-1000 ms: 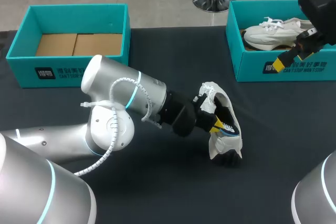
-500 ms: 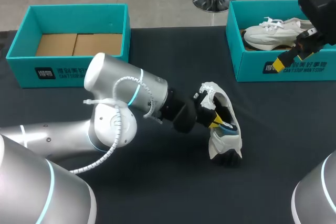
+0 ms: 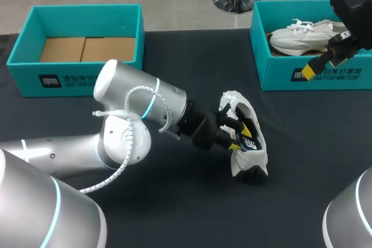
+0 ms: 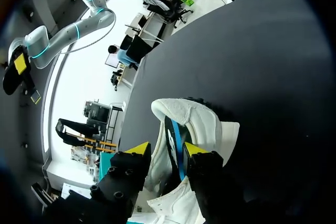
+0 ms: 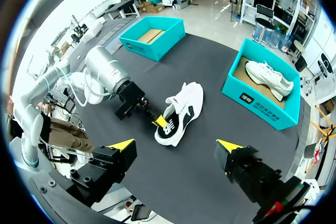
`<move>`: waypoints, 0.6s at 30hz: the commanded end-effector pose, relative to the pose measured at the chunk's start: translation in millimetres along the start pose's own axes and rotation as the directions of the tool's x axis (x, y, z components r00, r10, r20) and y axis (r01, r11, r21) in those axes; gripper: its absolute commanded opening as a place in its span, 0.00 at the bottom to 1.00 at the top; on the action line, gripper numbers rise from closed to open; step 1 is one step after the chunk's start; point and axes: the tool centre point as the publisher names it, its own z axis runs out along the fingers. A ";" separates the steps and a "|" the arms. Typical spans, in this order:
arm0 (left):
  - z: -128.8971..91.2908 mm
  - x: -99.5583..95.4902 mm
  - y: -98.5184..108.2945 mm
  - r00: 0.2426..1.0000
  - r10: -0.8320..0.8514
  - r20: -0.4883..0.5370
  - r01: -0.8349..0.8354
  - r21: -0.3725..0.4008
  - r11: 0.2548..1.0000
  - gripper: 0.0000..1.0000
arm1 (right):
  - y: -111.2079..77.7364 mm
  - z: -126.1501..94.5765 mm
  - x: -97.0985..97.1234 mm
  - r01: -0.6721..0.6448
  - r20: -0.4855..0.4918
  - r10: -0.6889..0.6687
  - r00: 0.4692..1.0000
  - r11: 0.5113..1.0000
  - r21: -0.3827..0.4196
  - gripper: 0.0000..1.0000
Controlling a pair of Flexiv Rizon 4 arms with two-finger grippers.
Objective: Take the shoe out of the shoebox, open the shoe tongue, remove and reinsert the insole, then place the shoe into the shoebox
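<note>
I am clamping my left claw (image 3: pixel 241 133) on the insole (image 4: pixel 172 137) of the shoe (image 3: pixel 244 161) lying on the surface (image 3: pixel 192 201), and I am judging that a slow, straight pull would keep the shoe from dragging.

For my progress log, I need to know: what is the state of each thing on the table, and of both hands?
shoe: on the table, mouth wide open
insole: partly out of the shoe
left box: open, empty
right box: open, holds second shoe
left hand: at the shoe's mouth, grip unclear
right hand: open, empty
</note>
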 end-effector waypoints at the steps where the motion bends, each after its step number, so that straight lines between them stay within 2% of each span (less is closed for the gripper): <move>1: -7.5 -1.6 -1.0 1.000 0.003 0.001 -0.003 -0.002 1.000 0.44 | 2.6 0.8 -0.5 -0.001 -0.001 0.001 1.000 1.000 0.005 1.00; 4: -8.9 -3.5 -2.0 1.000 0.006 0.006 -0.006 -0.002 1.000 0.41 | 2.6 0.8 -0.5 -0.001 -0.001 0.001 1.000 1.000 0.005 1.00; 8: -8.5 -3.4 -5.6 1.000 0.008 0.008 -0.008 0.005 1.000 0.28 | 2.6 0.8 -0.5 -0.001 -0.001 0.001 1.000 1.000 0.005 1.00; 10: -7.5 -2.5 -7.9 1.000 0.010 0.005 -0.010 0.011 1.000 0.06 | 2.6 0.8 -0.5 -0.001 -0.001 0.001 1.000 1.000 0.005 1.00; 11: -6.8 -1.6 -9.0 1.000 0.011 0.000 -0.011 0.016 1.000 0.00 | 2.6 0.8 -0.5 -0.001 -0.001 0.001 1.000 1.000 0.005 1.00; 18: -2.0 3.0 -9.3 1.000 0.014 -0.019 -0.014 0.025 1.000 0.00 | 2.6 0.8 -0.5 -0.001 -0.001 0.001 1.000 1.000 0.005 1.00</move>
